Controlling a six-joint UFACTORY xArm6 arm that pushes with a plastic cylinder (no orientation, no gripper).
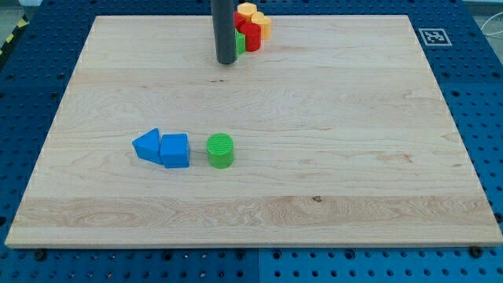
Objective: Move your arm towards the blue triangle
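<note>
The blue triangle lies on the wooden board at the view's left of centre, touching a blue cube-like block on its right. My rod comes down from the view's top, and my tip rests on the board near the top edge, far above and to the right of the blue triangle. The tip stands just left of a cluster of blocks.
A green cylinder stands right of the blue blocks. A cluster at the top holds red blocks, yellow-orange blocks and a green block partly hidden by the rod. A marker tag sits at the board's top right corner.
</note>
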